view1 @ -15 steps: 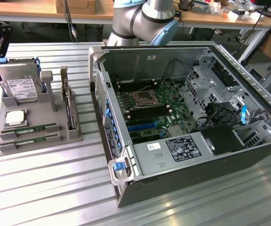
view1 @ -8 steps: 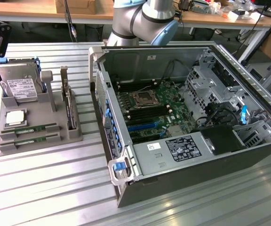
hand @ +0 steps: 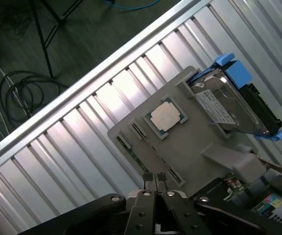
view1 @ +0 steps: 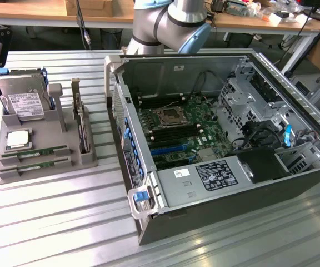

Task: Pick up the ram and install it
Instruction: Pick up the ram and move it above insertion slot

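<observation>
Approach step: claw (hand: pixel 155 180) pinched closed, empty, above ram (view1: pixel 38 151) in tray (view1: pixel 49 173) — pick needs jaws opened, aligned along it.

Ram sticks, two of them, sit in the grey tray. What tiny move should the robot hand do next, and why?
Probably open the gripper: it is shut above the tray, and both ram sticks lie in their slots there, so shut fingers couldn't straddle one.
</observation>
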You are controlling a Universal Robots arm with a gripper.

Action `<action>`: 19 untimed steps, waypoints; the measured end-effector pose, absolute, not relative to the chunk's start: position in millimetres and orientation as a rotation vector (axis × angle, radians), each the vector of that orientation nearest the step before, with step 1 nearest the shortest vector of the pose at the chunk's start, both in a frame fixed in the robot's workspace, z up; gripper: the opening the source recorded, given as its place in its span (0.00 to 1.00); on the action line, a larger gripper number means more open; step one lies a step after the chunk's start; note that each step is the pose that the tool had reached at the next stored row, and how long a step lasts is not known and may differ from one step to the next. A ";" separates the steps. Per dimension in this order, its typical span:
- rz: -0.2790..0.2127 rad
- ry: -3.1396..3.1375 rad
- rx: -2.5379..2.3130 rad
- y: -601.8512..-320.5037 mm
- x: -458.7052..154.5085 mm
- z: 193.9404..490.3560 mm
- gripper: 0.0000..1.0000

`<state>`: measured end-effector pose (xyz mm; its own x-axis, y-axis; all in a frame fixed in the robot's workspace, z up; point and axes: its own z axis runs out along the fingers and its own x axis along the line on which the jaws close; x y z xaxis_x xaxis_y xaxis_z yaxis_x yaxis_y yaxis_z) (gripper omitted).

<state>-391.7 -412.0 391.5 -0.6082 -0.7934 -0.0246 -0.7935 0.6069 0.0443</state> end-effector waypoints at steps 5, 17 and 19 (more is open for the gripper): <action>0.080 2.796 -1.426 -412.0 -391.7 391.5 0.10; 0.080 2.736 -1.542 -412.0 -391.7 391.5 0.10; 0.080 2.731 -1.552 -412.0 -391.7 391.5 0.10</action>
<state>-391.7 -412.0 391.5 -0.5122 -0.8585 -0.0246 -0.8585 0.5109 0.0443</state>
